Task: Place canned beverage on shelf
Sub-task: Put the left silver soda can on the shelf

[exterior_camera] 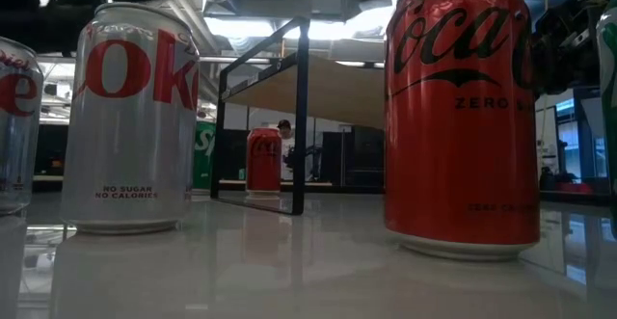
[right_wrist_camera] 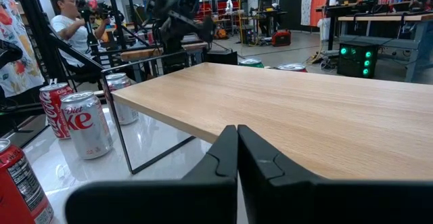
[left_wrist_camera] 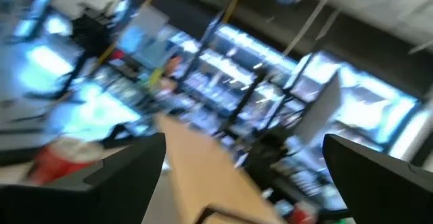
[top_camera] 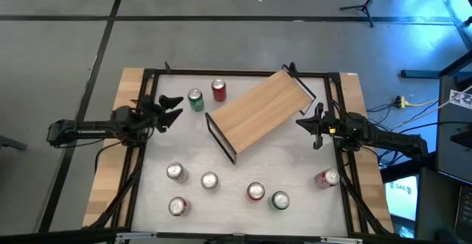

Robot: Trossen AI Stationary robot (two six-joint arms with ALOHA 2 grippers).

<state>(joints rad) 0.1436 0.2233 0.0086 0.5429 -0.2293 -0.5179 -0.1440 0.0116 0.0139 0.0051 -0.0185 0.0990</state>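
Observation:
The light-wood shelf (top_camera: 259,111) stands aslant at the table's middle on its black frame ends. Canned beverages stand upright on the white top. A green can (top_camera: 195,100) and a red can (top_camera: 219,90) are at the far side, just right of my left gripper (top_camera: 177,107). That gripper is open and holds nothing; in its wrist view its fingers (left_wrist_camera: 128,173) stand wide apart. My right gripper (top_camera: 310,122) is shut and empty at the shelf's right end. Its joined fingertips (right_wrist_camera: 237,149) point at the plank (right_wrist_camera: 304,109).
Several more cans stand along the near side: silver ones (top_camera: 175,172) (top_camera: 209,180) (top_camera: 177,206), a red one (top_camera: 255,192), a green one (top_camera: 280,200), and a red can (top_camera: 327,178) by the right edge. A person (right_wrist_camera: 64,21) shows beyond the table.

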